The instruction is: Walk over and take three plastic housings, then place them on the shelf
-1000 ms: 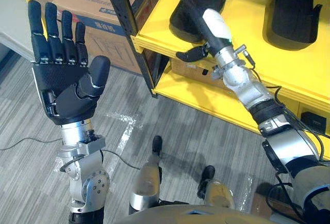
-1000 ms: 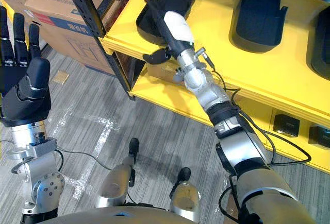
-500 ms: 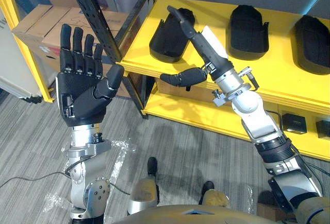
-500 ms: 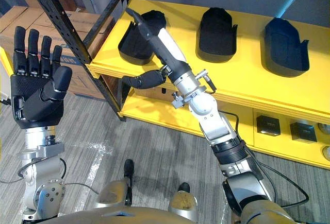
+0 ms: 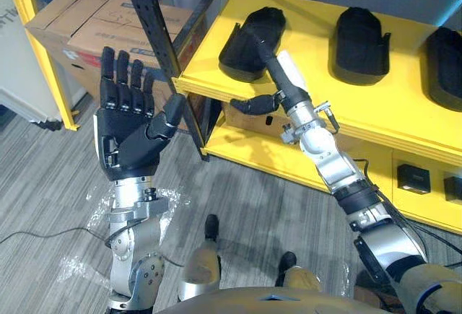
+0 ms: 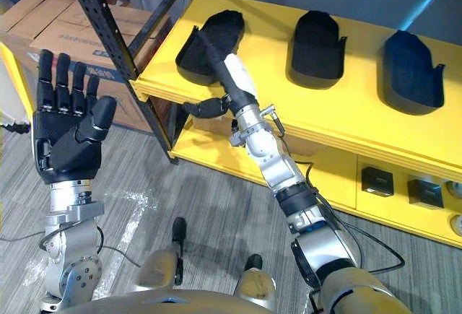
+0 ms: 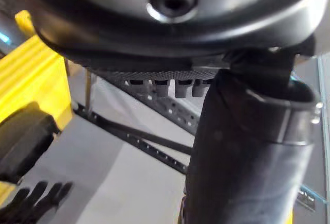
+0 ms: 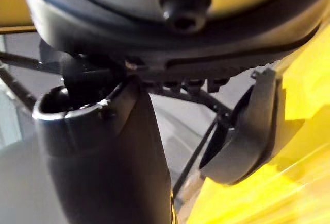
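In the left eye view, your left hand [image 5: 130, 130] is raised, palm toward the camera, fingers straight and spread, holding nothing. Your right hand [image 5: 283, 76] reaches onto the yellow shelf [image 5: 397, 101]. Its fingers are straight over the leftmost housing [image 5: 242, 43] and its thumb is out sideways; you cannot tell whether they touch. The middle housing [image 5: 359, 36] and right housing [image 5: 444, 58] sit alongside.

In the right eye view, cardboard boxes [image 6: 50, 22] lie behind the black post [image 6: 115, 47].

In the right wrist view, the leftmost housing shows just past the fingers.
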